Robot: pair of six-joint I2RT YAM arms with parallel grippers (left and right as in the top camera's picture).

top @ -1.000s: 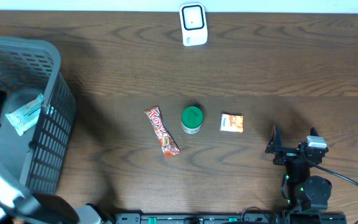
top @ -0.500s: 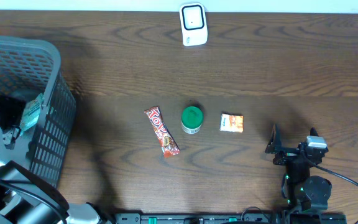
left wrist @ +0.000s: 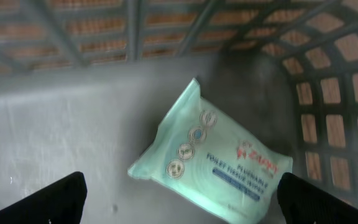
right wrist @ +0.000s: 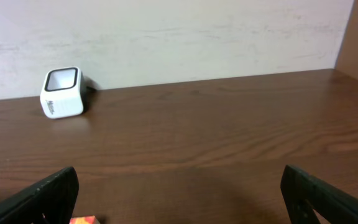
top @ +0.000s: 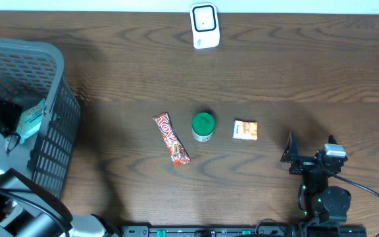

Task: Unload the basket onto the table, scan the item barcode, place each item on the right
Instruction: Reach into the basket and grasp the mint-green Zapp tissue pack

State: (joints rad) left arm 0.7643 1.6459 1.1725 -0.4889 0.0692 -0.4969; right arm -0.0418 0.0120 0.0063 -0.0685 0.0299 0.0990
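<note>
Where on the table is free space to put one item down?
The table is bare between the scanner and the row of candy bar, green jar and orange packet, also between basket and candy bar. The row itself is crowded.

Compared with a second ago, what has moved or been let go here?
The left pincer moved in over the basket and opened slightly wider; the wipes pack, unmoved, lies free on the basket floor. The candy bar, green-lidded jar, orange packet, scanner and open right pincer stayed put.
</note>
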